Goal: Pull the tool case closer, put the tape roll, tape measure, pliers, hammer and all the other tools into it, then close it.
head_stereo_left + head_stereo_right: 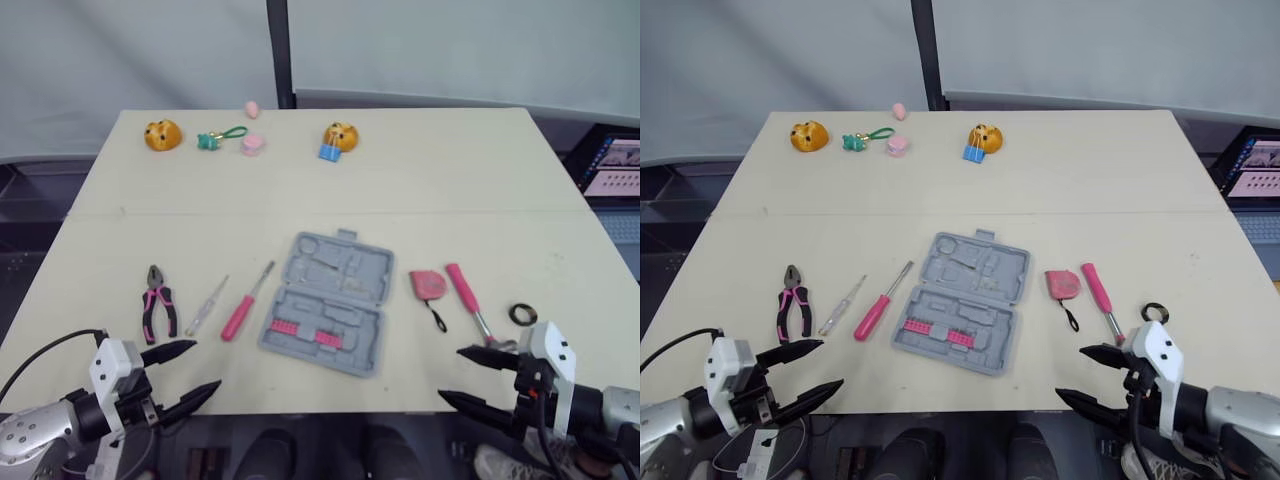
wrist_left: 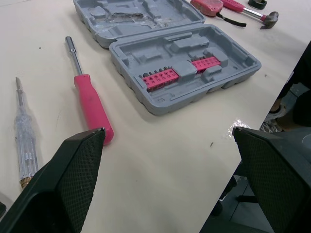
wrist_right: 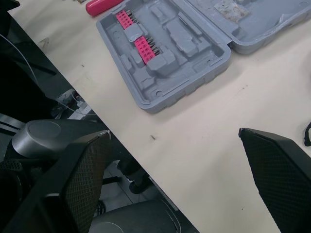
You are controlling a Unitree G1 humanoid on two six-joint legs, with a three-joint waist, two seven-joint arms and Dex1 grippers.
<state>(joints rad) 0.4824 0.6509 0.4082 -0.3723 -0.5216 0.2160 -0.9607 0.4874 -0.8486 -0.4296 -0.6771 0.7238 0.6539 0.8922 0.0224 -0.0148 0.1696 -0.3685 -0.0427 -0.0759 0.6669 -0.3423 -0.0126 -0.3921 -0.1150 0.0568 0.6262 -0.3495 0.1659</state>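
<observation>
An open grey tool case (image 1: 326,301) lies near the table's front middle, pink bits in its near half. Left of it lie a pink-handled screwdriver (image 1: 245,303), a clear test screwdriver (image 1: 206,306) and pink-handled pliers (image 1: 156,302). Right of it lie a pink tape measure (image 1: 428,285), a pink-handled hammer (image 1: 468,299) and a black tape roll (image 1: 522,314). My left gripper (image 1: 187,373) is open at the front left edge, near the pliers. My right gripper (image 1: 470,378) is open at the front right edge, close to the hammer head. Neither holds anything.
At the table's far side sit two orange toy figures (image 1: 162,134) (image 1: 340,135), a green keyring (image 1: 219,136), a pink round piece (image 1: 253,145), a pink egg shape (image 1: 252,108) and a blue clip (image 1: 328,152). A laptop (image 1: 610,166) stands off the table's right.
</observation>
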